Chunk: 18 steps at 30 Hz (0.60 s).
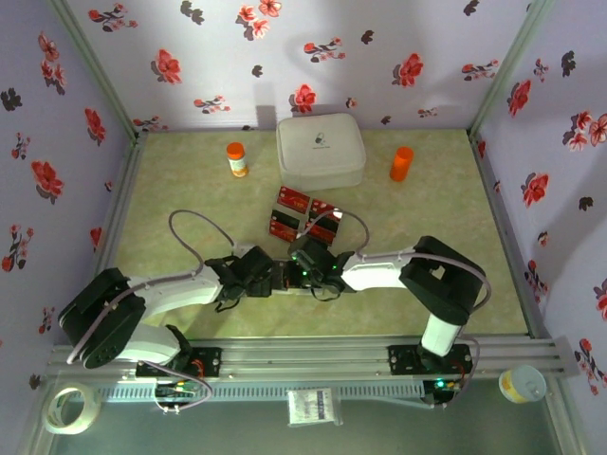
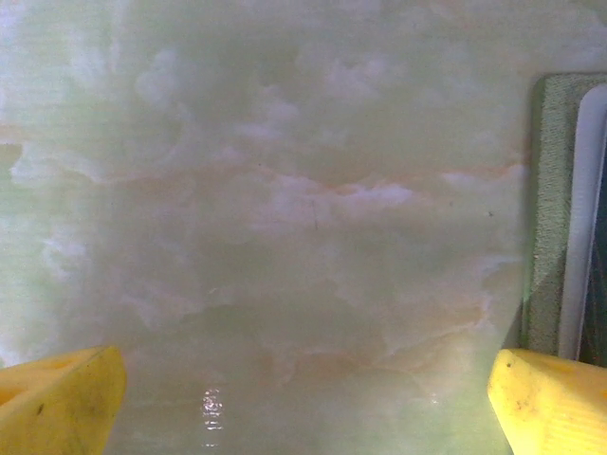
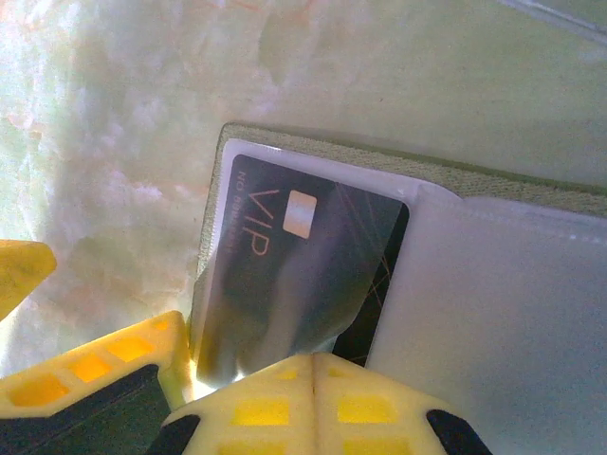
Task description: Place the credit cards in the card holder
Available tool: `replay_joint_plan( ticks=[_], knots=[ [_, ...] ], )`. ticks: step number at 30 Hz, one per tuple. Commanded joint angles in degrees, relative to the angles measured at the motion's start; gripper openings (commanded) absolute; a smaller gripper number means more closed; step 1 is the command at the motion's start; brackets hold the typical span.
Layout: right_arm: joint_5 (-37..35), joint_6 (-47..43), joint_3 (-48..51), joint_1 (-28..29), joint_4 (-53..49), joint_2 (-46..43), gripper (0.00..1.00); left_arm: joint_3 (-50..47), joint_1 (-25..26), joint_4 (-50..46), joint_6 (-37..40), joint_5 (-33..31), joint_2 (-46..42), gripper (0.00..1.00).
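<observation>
Pale green marbled tabletop [image 1: 171, 190], walled on three sides by lilac paper printed with red and black flowers. Seen from above, two white arms reach in from 6 o'clock and their heads meet near the table's centre. Just beyond them, toward 12 o'clock, several small red rectangular credit cards [image 1: 294, 199] lie close together. Further out at 12 o'clock sits a large white rounded case [image 1: 321, 150]. A small orange and white bottle [image 1: 236, 158] stands at 11 o'clock and an orange cylinder [image 1: 402, 163] at 1 o'clock.

From the right wrist, a flat olive-green fabric card holder [image 3: 493, 313] lies open on the table with its pale grey inside facing up. A glossy black credit card lettered VIP in gold [image 3: 303, 256] lies at the holder's 9 o'clock end, partly under a clear film. The right gripper [image 3: 313, 358] has its yellow fingers closed tight together with nothing seen between them. Their tips sit against the card's 6 o'clock edge.

From the left wrist, the left gripper [image 2: 303, 398] is spread wide over bare table and has nothing in it. The card holder's edge shows at 3 o'clock, just beside one yellow fingertip.
</observation>
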<state>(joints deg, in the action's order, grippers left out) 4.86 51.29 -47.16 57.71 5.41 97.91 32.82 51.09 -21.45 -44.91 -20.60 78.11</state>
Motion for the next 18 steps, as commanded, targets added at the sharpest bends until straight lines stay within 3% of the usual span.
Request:
replay_joint_plan(
  ticks=[1, 18],
  knots=[
    [-2.2, -2.5, -0.7, -1.1, -3.7, -4.0, 0.03, -1.8, -0.2, -0.1, -0.9, -0.4, 0.5, 1.0],
    [-2.3, -4.3, -4.1, -2.0, -5.4, 1.1, 0.02, -2.5, -0.2, -0.1, -1.3, -0.3, -0.8, 1.0]
  ],
)
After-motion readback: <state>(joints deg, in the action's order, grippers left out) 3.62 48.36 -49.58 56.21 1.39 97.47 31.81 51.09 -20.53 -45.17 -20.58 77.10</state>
